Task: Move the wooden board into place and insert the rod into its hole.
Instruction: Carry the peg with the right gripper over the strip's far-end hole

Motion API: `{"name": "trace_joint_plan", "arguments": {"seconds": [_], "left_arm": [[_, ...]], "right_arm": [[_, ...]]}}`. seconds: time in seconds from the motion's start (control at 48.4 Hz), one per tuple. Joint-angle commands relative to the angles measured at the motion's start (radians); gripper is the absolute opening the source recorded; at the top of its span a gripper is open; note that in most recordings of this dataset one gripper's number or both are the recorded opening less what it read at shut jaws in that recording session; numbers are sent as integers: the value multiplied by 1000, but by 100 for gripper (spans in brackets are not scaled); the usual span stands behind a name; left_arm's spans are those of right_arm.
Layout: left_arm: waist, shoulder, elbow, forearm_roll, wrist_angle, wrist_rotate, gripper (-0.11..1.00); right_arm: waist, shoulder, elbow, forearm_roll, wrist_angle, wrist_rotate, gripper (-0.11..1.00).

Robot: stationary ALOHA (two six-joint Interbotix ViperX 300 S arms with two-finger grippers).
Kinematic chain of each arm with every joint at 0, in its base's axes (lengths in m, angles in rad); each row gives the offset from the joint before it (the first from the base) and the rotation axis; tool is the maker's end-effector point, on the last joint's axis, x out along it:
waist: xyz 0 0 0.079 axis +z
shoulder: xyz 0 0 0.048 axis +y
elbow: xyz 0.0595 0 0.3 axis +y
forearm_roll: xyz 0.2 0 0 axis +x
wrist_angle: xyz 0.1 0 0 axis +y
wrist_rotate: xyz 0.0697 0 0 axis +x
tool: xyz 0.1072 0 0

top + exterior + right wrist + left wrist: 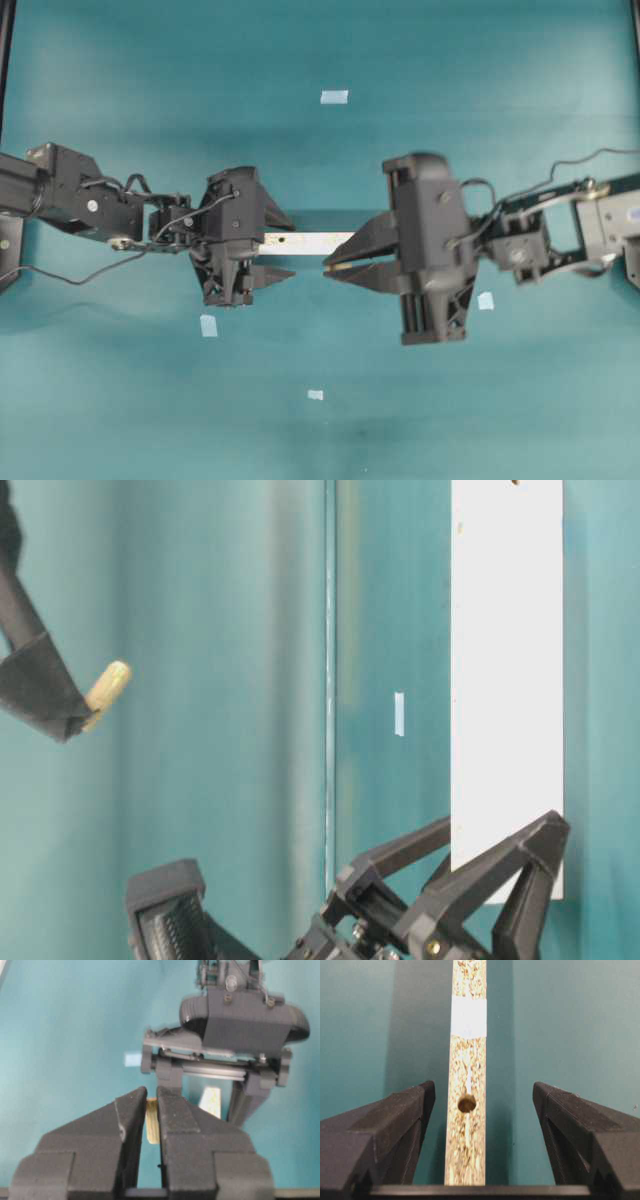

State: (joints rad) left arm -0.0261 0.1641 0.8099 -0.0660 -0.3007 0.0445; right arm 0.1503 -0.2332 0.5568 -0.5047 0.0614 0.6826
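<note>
The long, narrow, pale speckled particleboard strip (305, 242) stands on edge on the teal table surface (450, 400), running left to right between the two arms in the overhead view; the left black gripper (285, 248) straddles its left end with jaws spread wide, one finger on each side, neither shown touching it. The left wrist view reveals the strip's grain, a small dark round hole (467, 1103) midway between the fingers, and a light-blue patch (468, 1016) beyond it. The right black gripper (332, 262) sits at the strip's right end, jaws pressed nearly together; its own wrist view shows them pinching the short cream-white cylindrical peg (152, 1122); the table-level view shows the peg (107, 693) protruding from the fingertips, held well clear of the board. Small pale-blue tape squares (334, 97) lie scattered on the table.
</note>
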Motion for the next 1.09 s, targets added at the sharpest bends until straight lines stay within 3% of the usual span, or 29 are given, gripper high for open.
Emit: {"name": "trace_joint_plan", "arguments": {"seconds": [0.0,0.165,0.454,0.805,0.95,1.074], "left_arm": [[3,-3,-26,-2,-9,3,76],[5,17,-43,-2,-9,3,72],[9,34,-44,-2,-3,5,27],[21,51,-46,-2,25,5,25],[32,58,-49,-2,34,5,23],[44,58,-55,-2,34,5,24]], "right_arm": [[-25,-44,46,-2,-107,0,9],[-66,-78,132,3,-173,0,9],[-104,-137,236,2,-242,-3,9],[-192,-167,371,0,-382,-14,9],[-275,-166,469,-2,-580,-37,9],[-334,-166,557,14,-755,-104,9]]}}
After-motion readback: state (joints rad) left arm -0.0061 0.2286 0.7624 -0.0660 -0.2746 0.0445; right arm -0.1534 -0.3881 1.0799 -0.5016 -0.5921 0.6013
